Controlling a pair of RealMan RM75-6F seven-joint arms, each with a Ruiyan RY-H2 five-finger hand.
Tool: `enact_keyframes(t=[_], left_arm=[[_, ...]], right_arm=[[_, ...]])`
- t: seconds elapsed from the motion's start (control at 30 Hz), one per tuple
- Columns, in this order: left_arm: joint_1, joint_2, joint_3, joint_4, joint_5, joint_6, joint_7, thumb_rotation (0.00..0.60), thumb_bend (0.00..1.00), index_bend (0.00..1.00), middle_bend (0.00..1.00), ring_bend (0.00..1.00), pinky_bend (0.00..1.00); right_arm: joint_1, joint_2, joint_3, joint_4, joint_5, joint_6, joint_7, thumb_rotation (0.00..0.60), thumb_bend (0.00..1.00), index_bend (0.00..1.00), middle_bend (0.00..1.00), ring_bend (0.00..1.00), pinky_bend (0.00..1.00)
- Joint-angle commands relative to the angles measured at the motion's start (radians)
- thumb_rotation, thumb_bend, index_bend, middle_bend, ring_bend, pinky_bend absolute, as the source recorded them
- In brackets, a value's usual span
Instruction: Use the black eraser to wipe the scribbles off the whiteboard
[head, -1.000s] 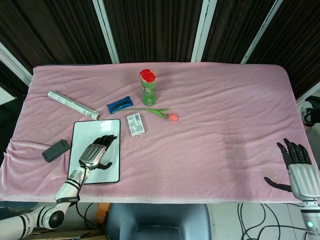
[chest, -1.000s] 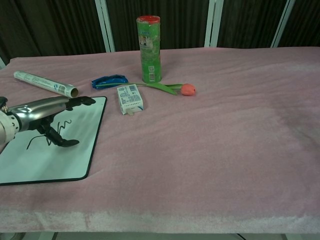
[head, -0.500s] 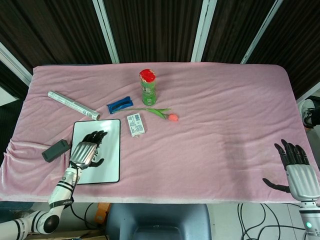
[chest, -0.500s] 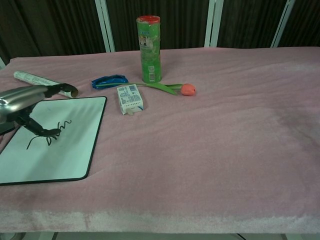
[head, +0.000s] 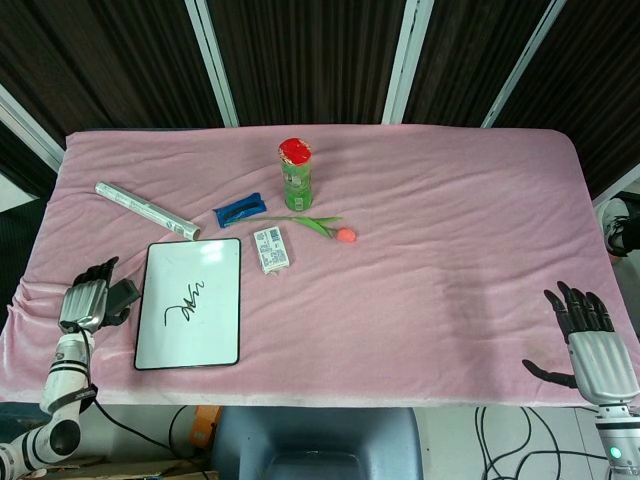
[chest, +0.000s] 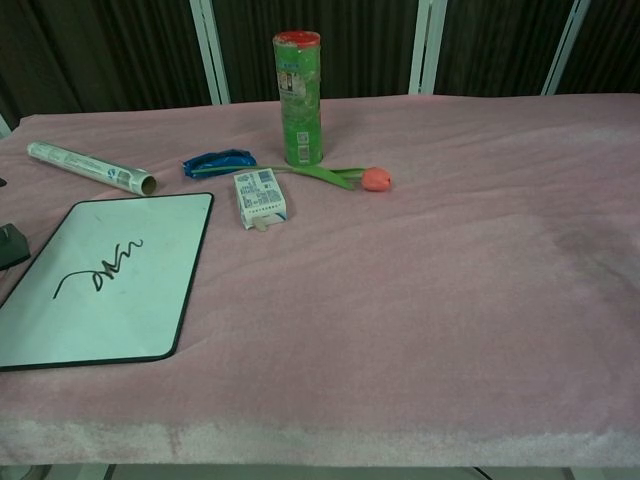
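Note:
The whiteboard (head: 190, 335) lies flat at the front left of the pink table, with a black scribble (head: 186, 297) in its middle; the chest view shows the whiteboard (chest: 110, 310) and scribble (chest: 100, 272) uncovered. Just left of the board lies the black eraser (head: 126, 292). My left hand (head: 84, 300) hovers over the eraser's left end with fingers stretched, holding nothing; whether it touches the eraser I cannot tell. In the chest view only a corner of the eraser (chest: 10, 245) shows at the left edge. My right hand (head: 592, 340) hangs open over the table's front right corner.
Behind the board lie a rolled paper tube (head: 146, 210), a blue wrapper (head: 240, 209) and a small white box (head: 271, 249). A green can with a red lid (head: 296, 174) stands mid-table, and a tulip (head: 330, 228) lies beside it.
My left hand has moved left off the whiteboard to the eraser, uncovering the scribble. The right hand has barely shifted.

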Motion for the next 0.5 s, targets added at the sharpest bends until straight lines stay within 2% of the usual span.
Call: enact_keyframes(t=[0.03,0.17,0.23,0.37,0.5], left_arm=[[-0.006,0.002,0.001,0.015,-0.032,-0.036,-0.003,0.600,0.29,0.05,0.11,0.09,0.16],[-0.011,-0.008,0.003,0.027,-0.044,-0.038,0.008,0.600,0.29,0.07,0.13,0.10,0.19],[-0.014,-0.014,0.002,0.038,-0.058,-0.035,0.018,0.600,0.29,0.10,0.17,0.15,0.23],[-0.018,-0.029,-0.004,0.065,-0.100,-0.034,0.037,0.600,0.29,0.24,0.28,0.27,0.35],[-0.024,-0.027,-0.003,0.076,-0.131,-0.057,0.048,0.600,0.29,0.30,0.33,0.32,0.39]], right_arm=[[-0.001,0.002,0.000,-0.001,0.000,0.002,0.004,0.600,0.26,0.00,0.00,0.00,0.11],[-0.002,0.005,0.000,0.000,-0.003,0.005,0.011,0.600,0.26,0.00,0.00,0.00,0.11],[-0.004,0.007,-0.002,0.000,-0.006,0.007,0.014,0.600,0.26,0.00,0.00,0.00,0.11],[-0.007,0.011,-0.003,0.001,-0.012,0.014,0.023,0.600,0.26,0.00,0.00,0.00,0.11],[-0.009,0.012,-0.004,0.002,-0.013,0.017,0.026,0.600,0.26,0.00,0.00,0.00,0.11]])
